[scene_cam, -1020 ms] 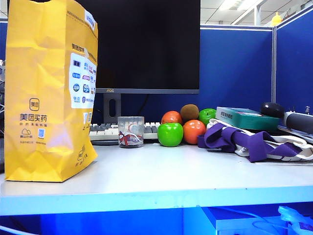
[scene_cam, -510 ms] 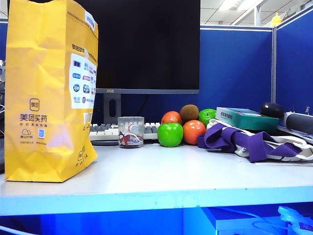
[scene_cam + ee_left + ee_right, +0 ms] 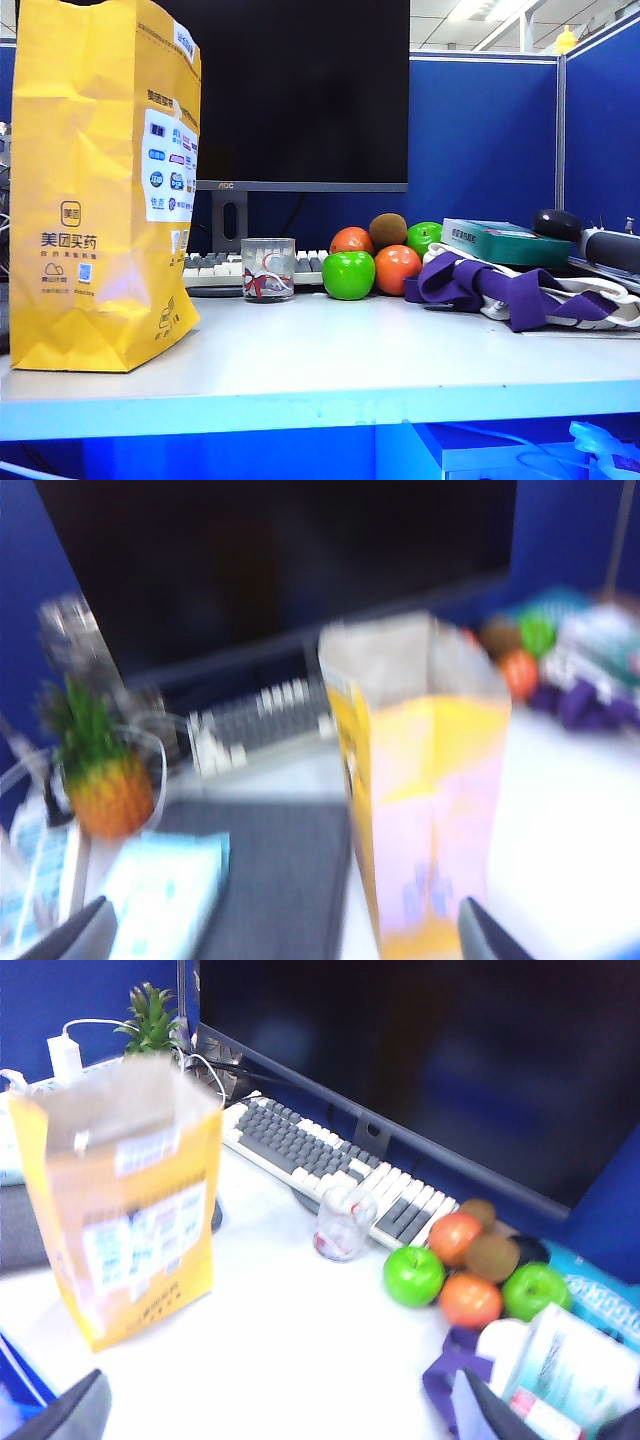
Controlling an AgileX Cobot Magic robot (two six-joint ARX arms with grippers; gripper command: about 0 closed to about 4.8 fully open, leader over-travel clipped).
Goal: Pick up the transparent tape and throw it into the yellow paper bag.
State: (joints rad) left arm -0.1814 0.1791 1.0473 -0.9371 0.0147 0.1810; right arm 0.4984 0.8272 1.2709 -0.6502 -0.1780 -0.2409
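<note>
While both claws hang released above the desk [image 3: 400, 350], the left claw [image 3: 285, 930] looks down on the open yellow paper bag [image 3: 425, 780], and the right claw [image 3: 275, 1405] overlooks the glass cup [image 3: 343, 1225] and fruit [image 3: 470, 1270]. At the exterior view's left edge stands the bag; the transparent tape cannot be seen.

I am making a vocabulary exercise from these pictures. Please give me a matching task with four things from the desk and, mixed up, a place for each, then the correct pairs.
Things:
1. yellow paper bag
2. glass cup
3. purple cloth
4. keyboard

Places:
A. beside the fruit, on the right of the desk
B. under the monitor
C. at the left edge of the desk
D. just in front of the keyboard

Pairs: 1-C, 2-D, 3-A, 4-B
</note>
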